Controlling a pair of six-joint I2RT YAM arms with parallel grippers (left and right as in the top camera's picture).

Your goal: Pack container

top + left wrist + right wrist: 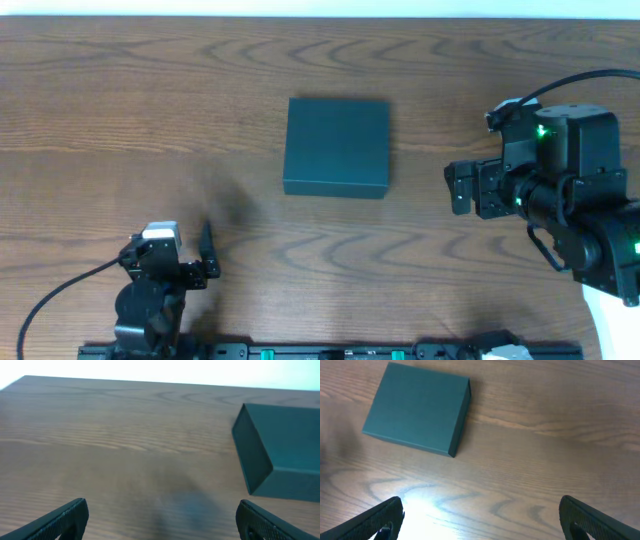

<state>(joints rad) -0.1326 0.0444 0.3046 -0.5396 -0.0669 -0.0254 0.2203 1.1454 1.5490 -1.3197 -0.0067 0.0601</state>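
Observation:
The container is a dark teal-green box lying flat and closed on the wooden table, near the middle. It also shows at the right edge of the left wrist view and at the upper left of the right wrist view. My left gripper is open and empty near the front left, well short of the box. My right gripper is open and empty to the right of the box, apart from it. No snack packets show in any view.
The wooden table reaches to a pale edge at the back. A bright glare patch lies on the wood between my right fingers. The arm bases and a black rail sit along the front edge.

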